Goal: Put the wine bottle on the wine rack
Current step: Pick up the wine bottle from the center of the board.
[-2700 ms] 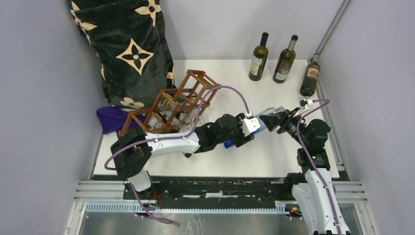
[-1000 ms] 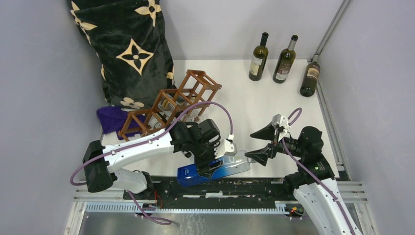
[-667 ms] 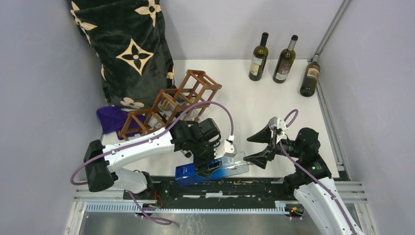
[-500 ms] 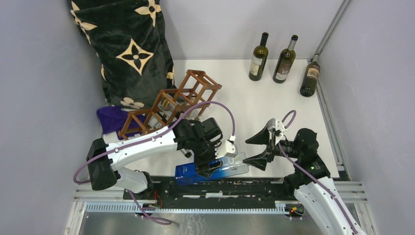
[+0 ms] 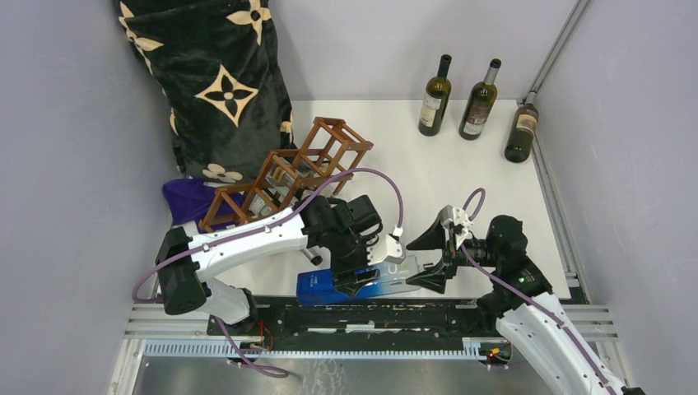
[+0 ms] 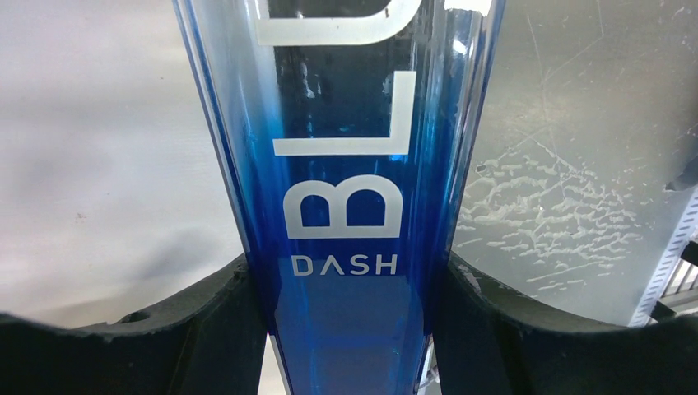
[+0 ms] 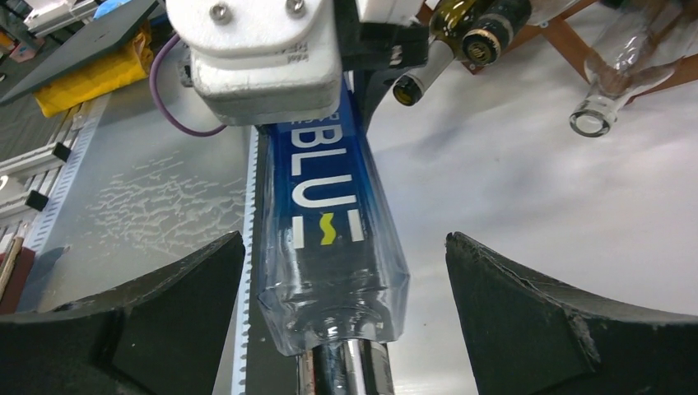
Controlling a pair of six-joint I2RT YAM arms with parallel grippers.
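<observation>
the left gripper (image 5: 355, 278) is clamped across the blue bottle (image 5: 317, 288), held sideways at the near edge of the table (image 5: 461, 148) (well apart from the wooden rack (image 5: 288, 177) at far left), while the right gripper (image 5: 421, 262) spreads its jaws wide on either side of the bottle's clear end, not touching it.

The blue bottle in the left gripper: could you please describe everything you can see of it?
The blue bottle is square-sided, transparent, shading deep blue to clear, with white BLU and DASH lettering. It lies level at the table's near edge, clamped mid-body by the left gripper; its clear end points between the open right gripper's fingers, touching neither.
</observation>
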